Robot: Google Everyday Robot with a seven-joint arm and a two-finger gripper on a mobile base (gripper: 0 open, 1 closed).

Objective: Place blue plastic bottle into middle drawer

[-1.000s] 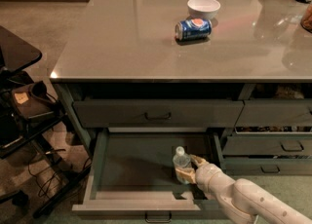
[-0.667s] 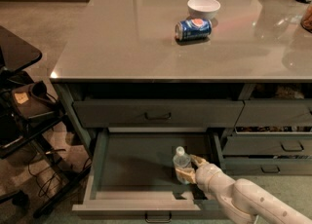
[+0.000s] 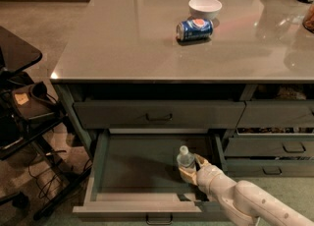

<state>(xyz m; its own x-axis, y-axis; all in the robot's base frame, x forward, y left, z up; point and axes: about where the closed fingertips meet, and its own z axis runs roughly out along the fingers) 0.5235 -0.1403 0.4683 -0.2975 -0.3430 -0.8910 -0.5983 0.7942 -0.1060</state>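
The blue plastic bottle (image 3: 185, 160), small and clear with a white cap, stands upright inside the pulled-out middle drawer (image 3: 132, 168), near its right side. My gripper (image 3: 191, 168), at the end of the white arm coming in from the lower right, is opening around the bottle's lower body, with one finger behind it and one in front. The bottle's base is hidden by the fingers, so I cannot tell whether it rests on the drawer floor.
A blue soda can (image 3: 194, 28) lies on its side on the grey countertop (image 3: 122, 43) next to a white bowl (image 3: 205, 8). The top drawer (image 3: 157, 114) is closed. Narrower drawers (image 3: 279, 146) stand at right. A black cart with cables (image 3: 24, 122) stands at left.
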